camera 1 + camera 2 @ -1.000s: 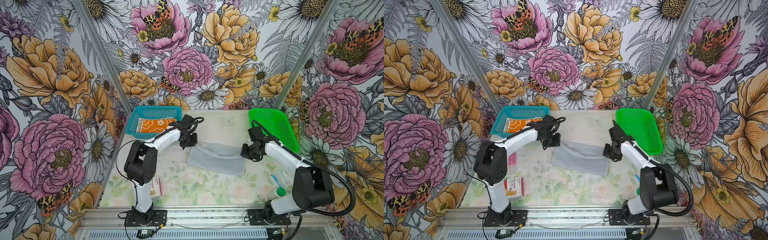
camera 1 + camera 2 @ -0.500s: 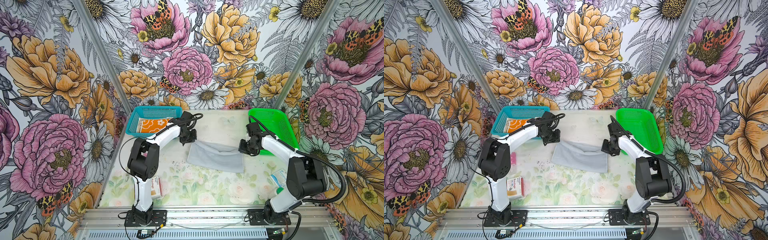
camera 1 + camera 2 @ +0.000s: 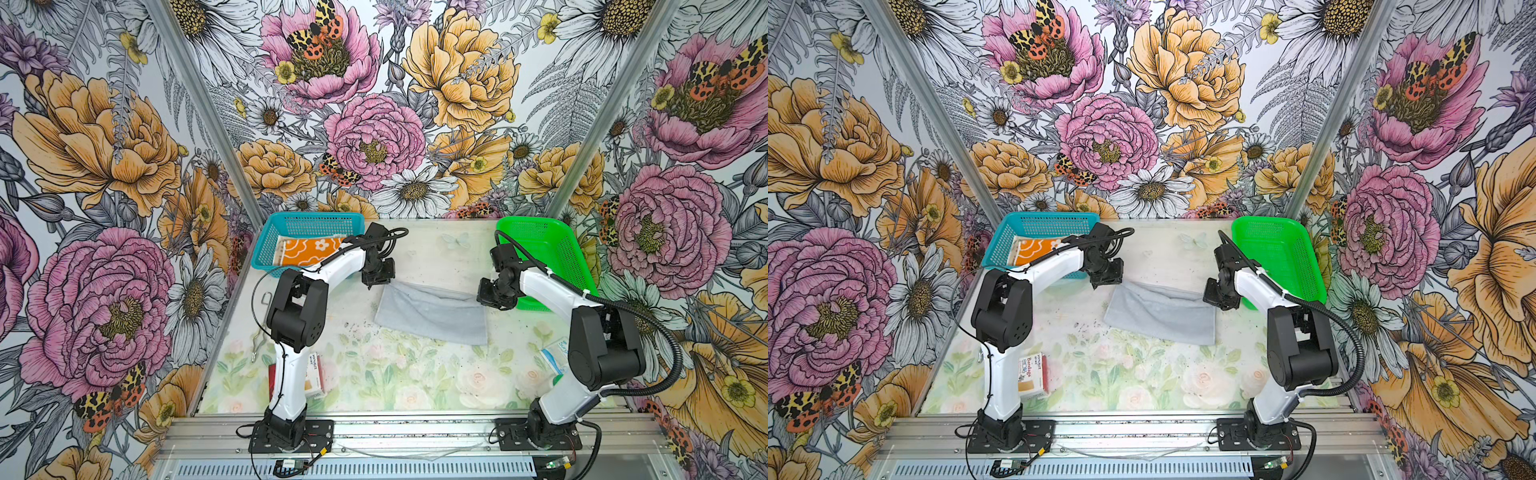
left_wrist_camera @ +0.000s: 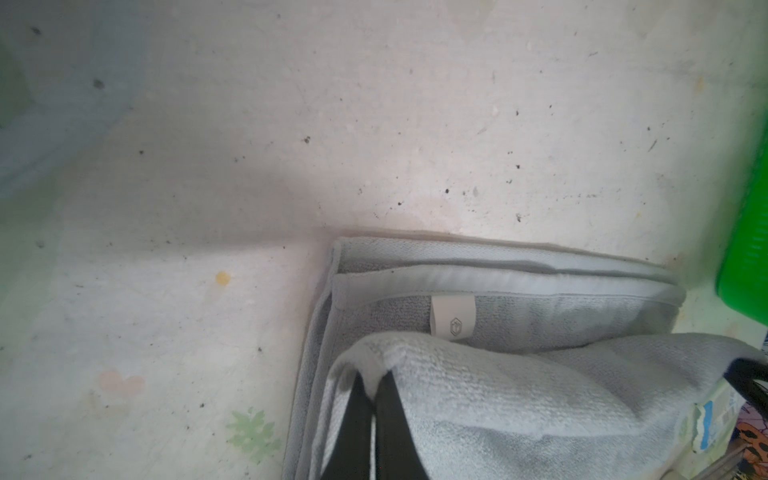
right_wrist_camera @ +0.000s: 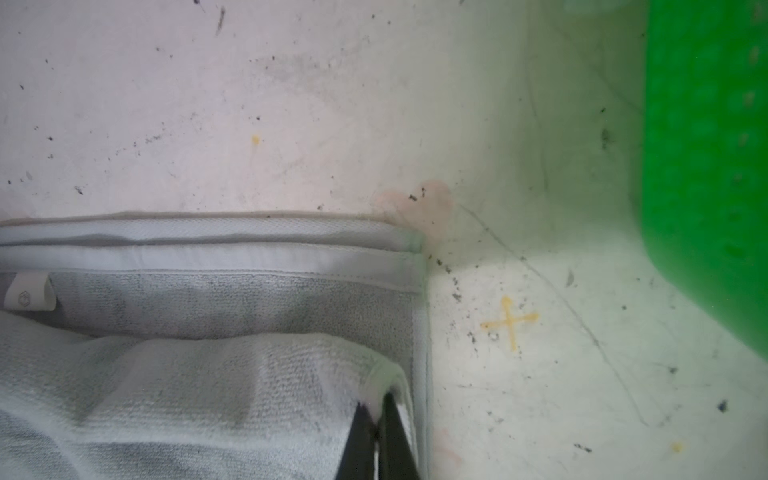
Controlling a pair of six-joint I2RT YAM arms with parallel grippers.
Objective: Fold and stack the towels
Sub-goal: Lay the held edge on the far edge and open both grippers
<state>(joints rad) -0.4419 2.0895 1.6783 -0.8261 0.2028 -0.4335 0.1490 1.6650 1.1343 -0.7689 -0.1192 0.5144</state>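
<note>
A plain grey towel lies mid-table, its upper layer doubled toward the back. My left gripper is shut on that layer's left corner, and my right gripper is shut on its right corner. In the wrist views the lifted layer hangs just short of the towel's hemmed far edge, beside a white label. An orange towel with white flowers lies in the blue basket over a cream cloth.
A green basket stands at the back right, close to my right arm. A red-and-white bandage box lies near the left arm's base. A white-and-blue packet lies front right.
Both grippers have carried the grey towel's near edge toward the back, so the towel has folded over itself. The towel has also shifted slightly backward.
</note>
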